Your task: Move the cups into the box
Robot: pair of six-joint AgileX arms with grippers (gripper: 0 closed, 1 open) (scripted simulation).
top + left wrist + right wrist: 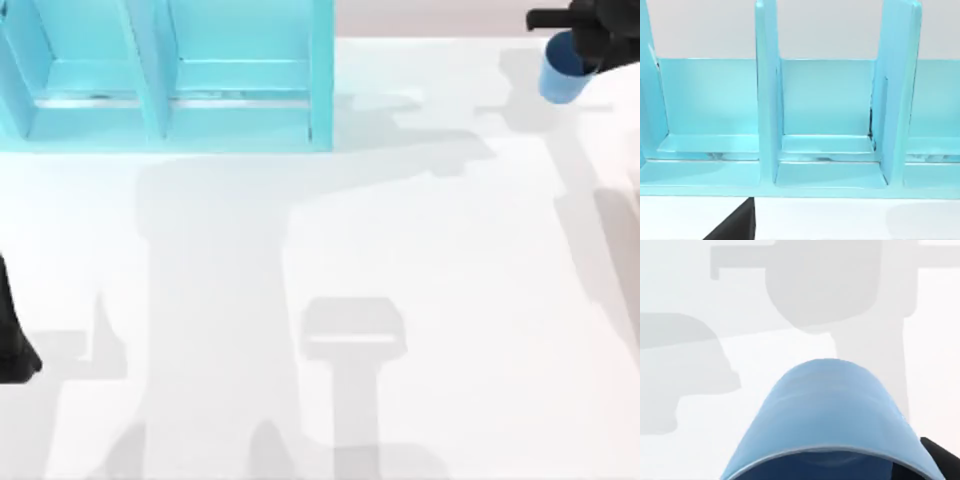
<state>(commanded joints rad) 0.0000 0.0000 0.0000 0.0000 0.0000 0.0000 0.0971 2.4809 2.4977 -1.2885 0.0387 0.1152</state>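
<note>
From above, the right gripper (580, 45) sits at the table's (420, 260) far right corner, jaws clamped on a blue cup (562, 78). The light blue box (165, 75) stands at the far left. The left arm (12, 340) is parked at the left edge.

The left wrist view faces the box's compartments (827, 125).

The right wrist view shows the cup (832, 410) held close, over the table.

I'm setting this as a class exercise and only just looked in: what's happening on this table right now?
The right gripper is at the table's far right corner, on a blue cup; the right wrist view shows that cup close up. The light blue compartmented box stands at the far left, and its visible compartments hold no cup. The left arm sits parked at the left edge.
</note>
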